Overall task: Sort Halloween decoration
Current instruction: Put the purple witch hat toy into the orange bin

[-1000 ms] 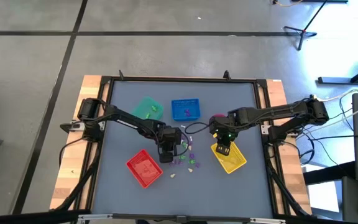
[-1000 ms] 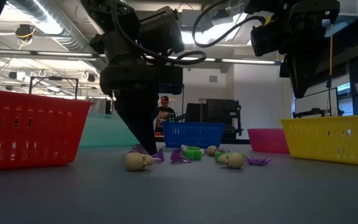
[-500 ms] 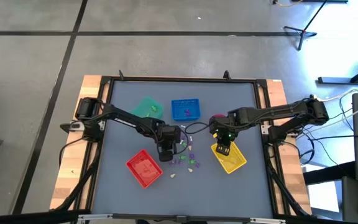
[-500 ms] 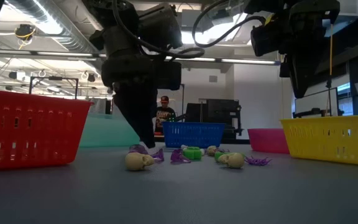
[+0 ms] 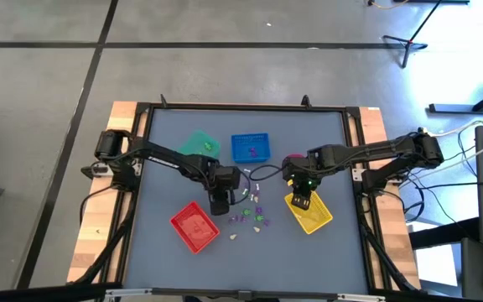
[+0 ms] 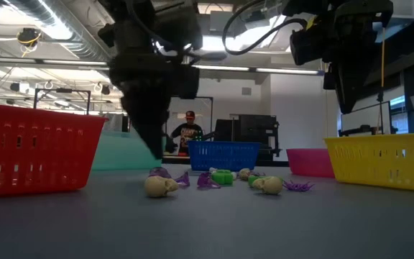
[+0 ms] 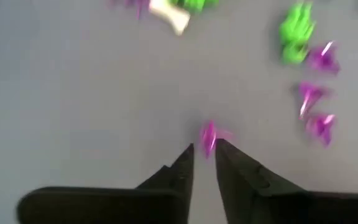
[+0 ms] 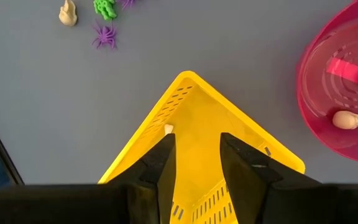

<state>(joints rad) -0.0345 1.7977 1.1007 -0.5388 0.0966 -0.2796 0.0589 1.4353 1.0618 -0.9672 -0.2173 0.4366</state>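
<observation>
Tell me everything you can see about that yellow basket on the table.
The yellow basket looks like thin plastic: shallow and rectangular, with rows of slots in its walls. It sits flat on the grey table, turned at an angle, beside the pink bowl. The right gripper hovers open above it. One tiny pale trinket lies inside.

Trinkets [image 6: 214,181] lie between red tray [image 6: 31,147] and yellow tray [image 6: 383,162].

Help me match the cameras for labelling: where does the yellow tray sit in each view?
High view: yellow tray, lower right of the table's centre.
Low view: far right edge.
Left wrist view: not in it.
Right wrist view: centre, a corner pointing away.
Shared landmark: the pink bowl next to it.
</observation>
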